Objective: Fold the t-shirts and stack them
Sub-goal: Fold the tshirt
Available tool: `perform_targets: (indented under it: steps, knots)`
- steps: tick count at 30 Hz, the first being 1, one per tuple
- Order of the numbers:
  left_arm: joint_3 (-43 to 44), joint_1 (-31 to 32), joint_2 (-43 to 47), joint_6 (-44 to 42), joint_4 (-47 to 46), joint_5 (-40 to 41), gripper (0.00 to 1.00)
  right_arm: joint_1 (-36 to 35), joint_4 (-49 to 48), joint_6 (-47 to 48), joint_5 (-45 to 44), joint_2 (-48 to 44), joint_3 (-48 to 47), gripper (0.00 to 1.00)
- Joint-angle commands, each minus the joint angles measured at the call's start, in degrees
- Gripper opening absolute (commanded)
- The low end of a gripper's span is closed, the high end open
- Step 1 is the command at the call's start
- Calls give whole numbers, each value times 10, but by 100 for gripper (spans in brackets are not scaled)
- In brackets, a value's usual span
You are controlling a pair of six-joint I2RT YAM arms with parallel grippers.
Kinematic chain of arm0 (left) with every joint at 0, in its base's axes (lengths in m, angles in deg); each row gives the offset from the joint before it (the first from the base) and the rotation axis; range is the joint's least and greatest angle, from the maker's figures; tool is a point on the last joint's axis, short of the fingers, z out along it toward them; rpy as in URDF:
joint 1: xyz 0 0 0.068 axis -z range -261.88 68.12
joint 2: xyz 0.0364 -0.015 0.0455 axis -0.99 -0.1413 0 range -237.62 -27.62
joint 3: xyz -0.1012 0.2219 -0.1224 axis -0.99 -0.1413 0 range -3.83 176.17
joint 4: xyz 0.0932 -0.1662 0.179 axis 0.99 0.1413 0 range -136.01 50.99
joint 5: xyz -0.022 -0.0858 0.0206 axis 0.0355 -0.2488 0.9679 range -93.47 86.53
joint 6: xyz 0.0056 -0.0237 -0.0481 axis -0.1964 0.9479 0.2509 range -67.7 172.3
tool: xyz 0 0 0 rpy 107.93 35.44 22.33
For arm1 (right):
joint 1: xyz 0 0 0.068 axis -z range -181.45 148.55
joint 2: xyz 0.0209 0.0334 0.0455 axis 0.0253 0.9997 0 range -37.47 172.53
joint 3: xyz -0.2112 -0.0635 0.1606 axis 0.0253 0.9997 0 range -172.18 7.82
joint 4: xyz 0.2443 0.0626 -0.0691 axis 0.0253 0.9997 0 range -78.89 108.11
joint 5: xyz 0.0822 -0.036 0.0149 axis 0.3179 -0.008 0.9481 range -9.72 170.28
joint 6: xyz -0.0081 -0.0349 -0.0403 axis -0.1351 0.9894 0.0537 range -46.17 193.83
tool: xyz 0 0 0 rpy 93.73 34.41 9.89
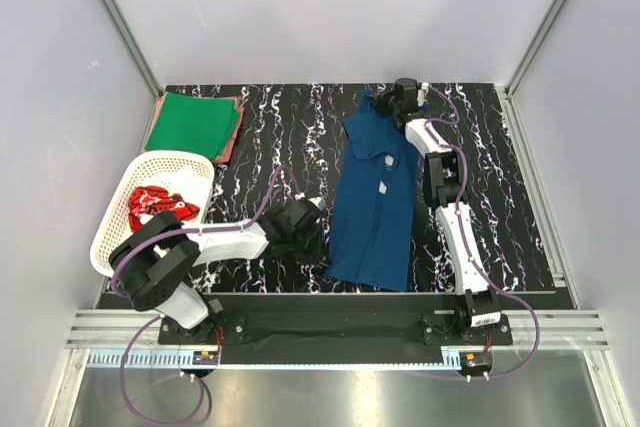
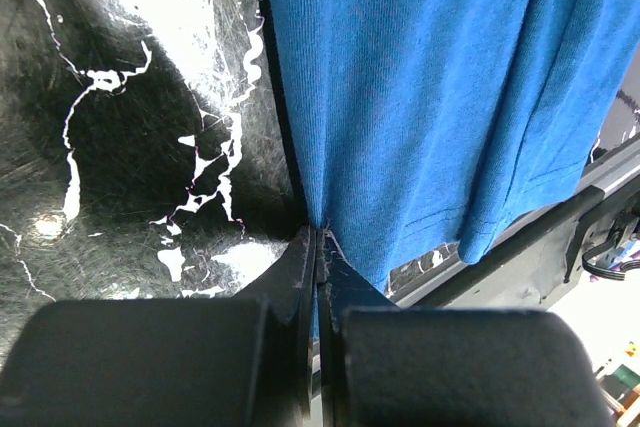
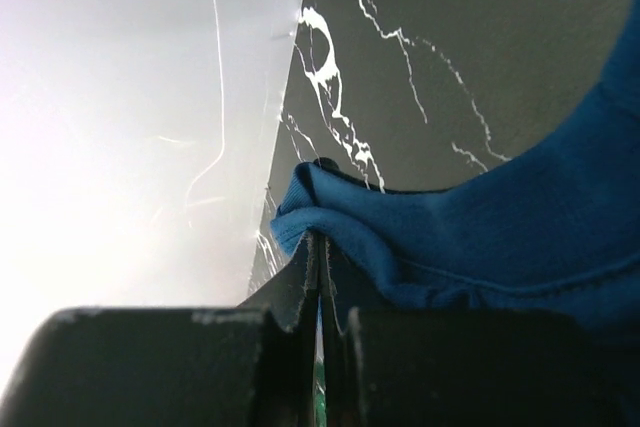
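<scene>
Blue t-shirt (image 1: pixel 375 197): centre-right of frame, flat on tabletop (image 1: pixel 270 137).
Left end effector (image 2: pixel 318 242): clamped on its lower-left hem.
Right end effector (image 3: pixel 320 232): clamped on its top edge.
Risk: an uneven pull could slip a thin pinch, skewing the fold.

Both arms have white shells with black joints. The left arm (image 1: pixel 225 240) and right arm (image 1: pixel 458 227) have black bases on the silver rail (image 1: pixel 560 327). Thin purple cables (image 1: pixel 272 187) loop along each, trailing below the rail. The left gripper (image 2: pixel 318 235) has matte black wedge-shaped fingers (image 2: pixel 295 272).
</scene>
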Motion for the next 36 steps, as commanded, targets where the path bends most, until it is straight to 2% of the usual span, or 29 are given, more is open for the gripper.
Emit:
perform_targets:
  steps: [1,5,7,8,11,12,15,17,21,22,28,36]
  knots:
    - [-26,7,-23,-4,40,4,0,-3,-12,-19,-51,25,-27,0]
    - [-13,7,-29,-5,58,9,1,-7,-3,42,-14,40,-95,1]
    - [-7,2,-31,-3,59,6,12,-7,-16,73,9,22,-73,6]
    - [-5,0,-31,-1,61,5,26,-7,-21,104,16,-8,-57,7]
    - [7,-8,-18,-9,87,8,30,-7,-25,177,47,-75,-1,14]
    - [12,-12,-12,-12,97,12,34,-6,-20,196,57,-88,9,15]
    - [33,-29,19,-29,134,29,44,0,30,255,108,-145,19,20]
    - [55,-42,36,-47,158,35,45,7,66,291,131,-205,60,22]
    - [92,-68,48,-85,183,81,49,13,169,358,125,-318,179,24]
    - [97,-73,38,-93,180,72,49,13,226,373,115,-361,203,26]
    - [77,-80,36,-106,126,-5,51,2,417,443,82,-512,408,36]
    - [57,-81,41,-123,104,-35,53,-31,464,415,24,-767,755,56]
